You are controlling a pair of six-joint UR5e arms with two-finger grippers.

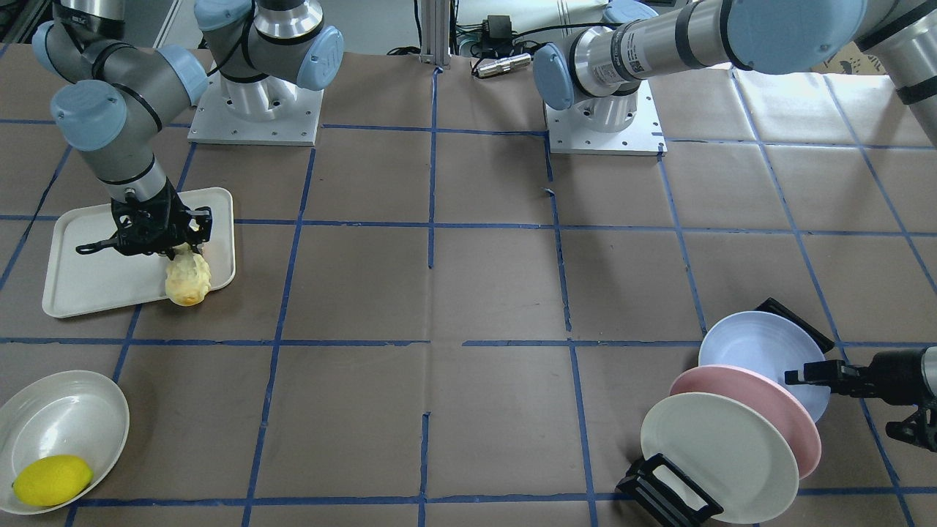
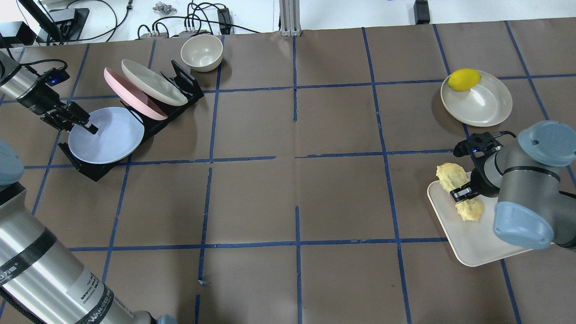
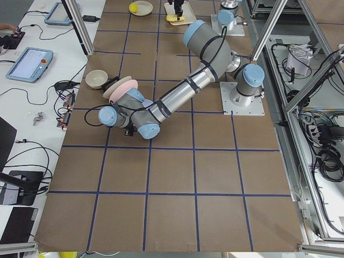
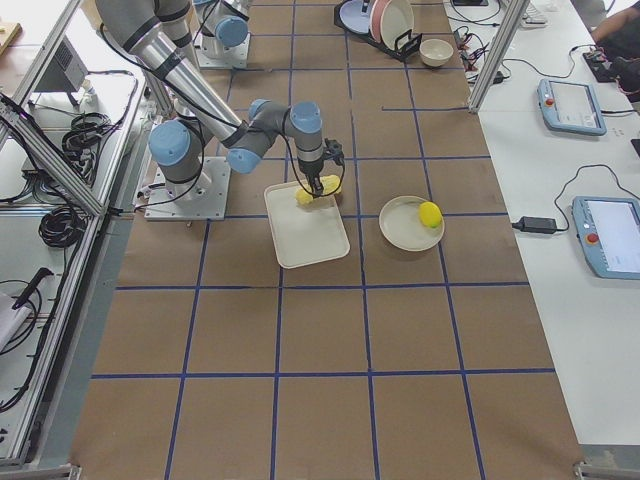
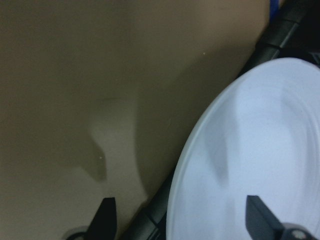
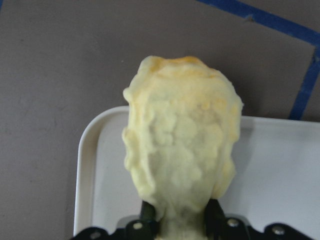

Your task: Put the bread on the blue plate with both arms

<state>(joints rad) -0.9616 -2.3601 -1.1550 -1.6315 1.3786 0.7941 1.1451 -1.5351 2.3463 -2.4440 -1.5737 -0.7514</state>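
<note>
The left hand [image 5: 182, 220] was spread, one finger on either side of the blue plate's [image 2: 108, 137] left rim, not yet pinching it. The blue plate leaned in the near slot of a black rack [image 2: 87, 171]. A pink plate [image 2: 130, 94] stood just behind it, and a cream plate [image 2: 153, 83] behind that.

Far to the right of the blue plate, across the table, a white tray [image 2: 477, 247] held the bread [image 2: 449, 176]. The right hand [image 2: 463, 193] pinched the bread across its middle. One golden end stuck out past the tray's corner, the one nearest the blue plate. Whether the bread was already clear of the tray could not be told.

The bread looked light and soft, with a bumpy crust likely to crush or flake under a hard squeeze. A gentle hold at the middle, as here, seemed best, since it balanced both ends. The blue plate looked stiff, smooth and probably slippery, so the rim was the sensible place to take it.
</note>
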